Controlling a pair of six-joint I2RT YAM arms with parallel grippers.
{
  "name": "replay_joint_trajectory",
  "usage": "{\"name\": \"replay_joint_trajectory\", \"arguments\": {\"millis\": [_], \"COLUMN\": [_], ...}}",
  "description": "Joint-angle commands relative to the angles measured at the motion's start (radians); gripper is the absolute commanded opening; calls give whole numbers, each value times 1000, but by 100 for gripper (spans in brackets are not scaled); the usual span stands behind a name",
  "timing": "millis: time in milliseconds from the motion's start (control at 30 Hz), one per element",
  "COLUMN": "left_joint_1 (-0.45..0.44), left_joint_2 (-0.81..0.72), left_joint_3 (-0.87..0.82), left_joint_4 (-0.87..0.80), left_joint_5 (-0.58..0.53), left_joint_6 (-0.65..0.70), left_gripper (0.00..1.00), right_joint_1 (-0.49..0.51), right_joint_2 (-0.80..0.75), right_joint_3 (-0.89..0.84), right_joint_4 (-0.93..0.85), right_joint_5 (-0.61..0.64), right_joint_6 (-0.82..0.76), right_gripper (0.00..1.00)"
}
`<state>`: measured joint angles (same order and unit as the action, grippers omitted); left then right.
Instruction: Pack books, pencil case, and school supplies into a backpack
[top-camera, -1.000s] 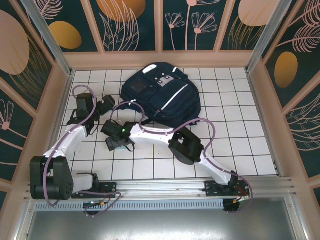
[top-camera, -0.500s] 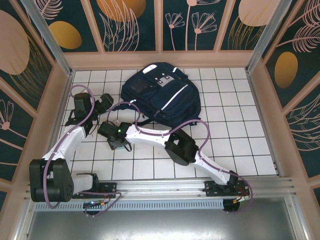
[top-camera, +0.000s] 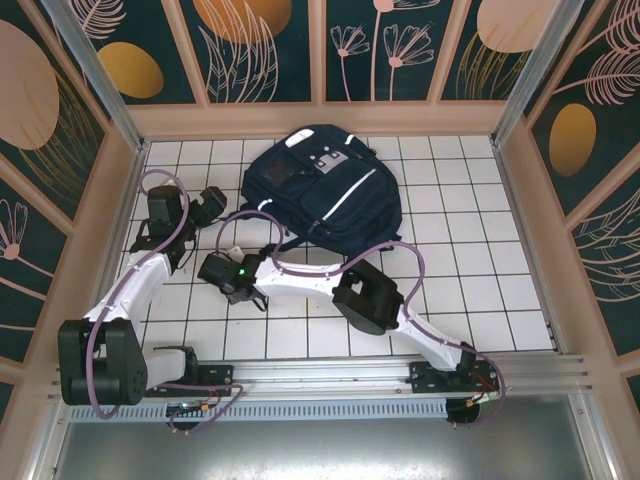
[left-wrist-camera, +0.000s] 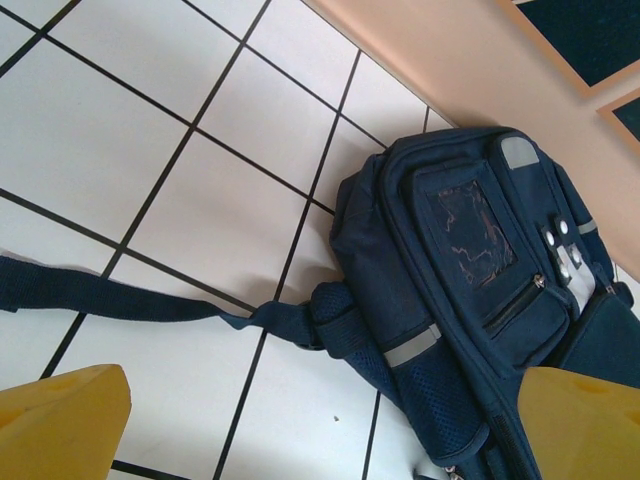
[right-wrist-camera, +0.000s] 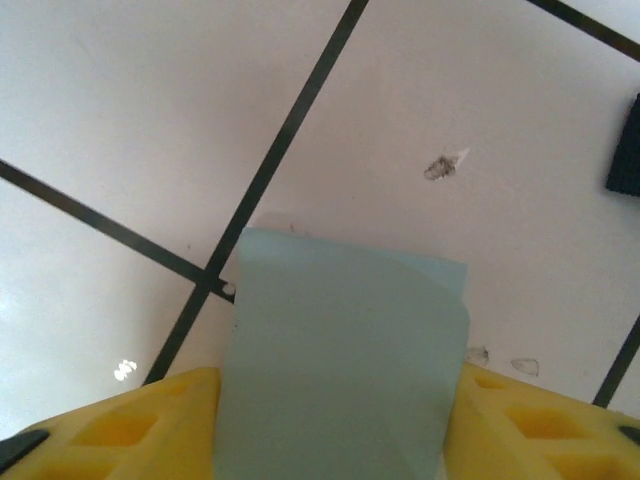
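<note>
right gripper low over tabletop, near-left of backpack; fingers pinching light-blue flat piece by side edges, since it lies flat. left gripper fingers spread, beside backpack's left, likely ready to open it.

Your worktop: white tiles, dark grout.
Your walls: dark teal, peach flowers, peach frames.
Your near edge: aluminium rail.
</note>
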<state>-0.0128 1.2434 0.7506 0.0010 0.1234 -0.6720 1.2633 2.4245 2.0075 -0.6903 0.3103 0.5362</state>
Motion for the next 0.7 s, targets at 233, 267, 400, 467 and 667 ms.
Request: {"name": "replay_joint_trajectory", "arguments": {"millis": [233, 267, 400, 467, 667], "left_joint_1": [7, 7, 7, 7, -14], "left_joint_2": [-36, -38, -36, -31, -10], "left_joint_3": [-7, -6, 10, 17, 40], "left_joint_4": [46, 52, 83, 109, 177], "left_joint_5": [30, 36, 61, 86, 159], "left_joint_6": [-32, -37, -63, -83, -116], "left_gripper": [99, 99, 99, 99, 99], "right_joint_1": [-46, -54, -82, -102, -188], "right_joint_2": [-77, -92, -166, -216, -408], "right_joint_3": [-35, -33, -41, -68, -221], "right_joint_4": [-79, -72, -54, -40, 30], "right_joint_5": [-78, -83, -88, -89, -97], "right_joint_6": [-17, -18, -29, -37, -48], "right_gripper": [49, 49, 50, 50, 50]}}
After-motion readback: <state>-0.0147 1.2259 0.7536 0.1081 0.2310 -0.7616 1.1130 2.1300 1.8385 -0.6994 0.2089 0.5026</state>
